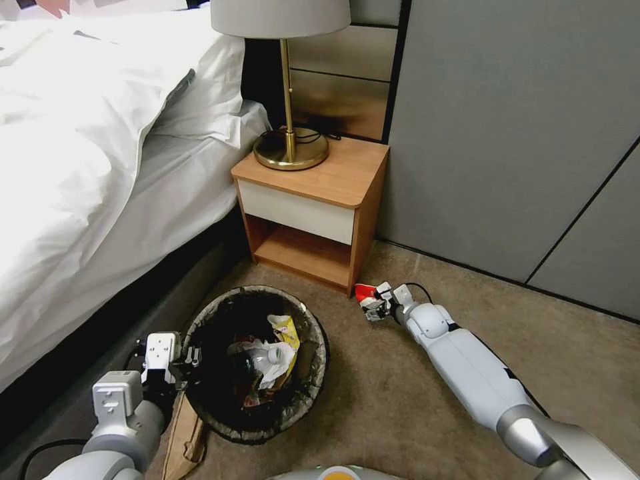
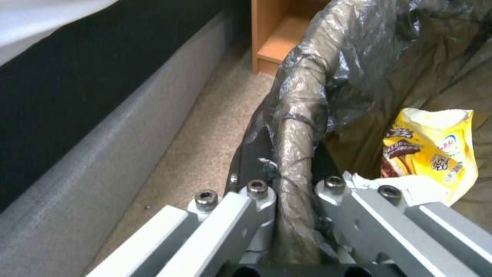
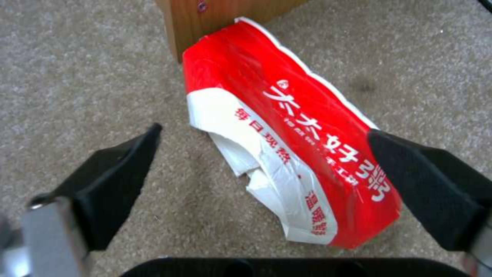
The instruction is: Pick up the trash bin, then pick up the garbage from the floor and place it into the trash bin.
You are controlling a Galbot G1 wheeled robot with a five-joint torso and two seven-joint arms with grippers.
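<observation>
The trash bin (image 1: pixel 320 377), round and lined with a dark bag, hangs above the carpet by the bed. In it lie a yellow snack wrapper (image 1: pixel 287 330), a white tissue (image 1: pixel 275 363) and other garbage. My left gripper (image 1: pixel 190 357) is shut on the bin's near-left rim; in the left wrist view the bag-covered rim (image 2: pixel 297 127) runs between its fingers (image 2: pixel 251 154), with the yellow wrapper (image 2: pixel 436 150) inside. A red-and-white packet (image 3: pixel 287 142) lies on the floor against the nightstand's corner. My right gripper (image 3: pixel 264 130) is open just above it, one finger on each side.
A wooden nightstand (image 1: pixel 313 200) with a brass lamp (image 1: pixel 290 143) stands behind the bin, the bed (image 1: pixel 87 167) along the left, grey wall panels (image 1: pixel 507 133) at right. A brown paper bag (image 1: pixel 183 440) lies on the floor beside my left arm. Open carpet lies between the arms.
</observation>
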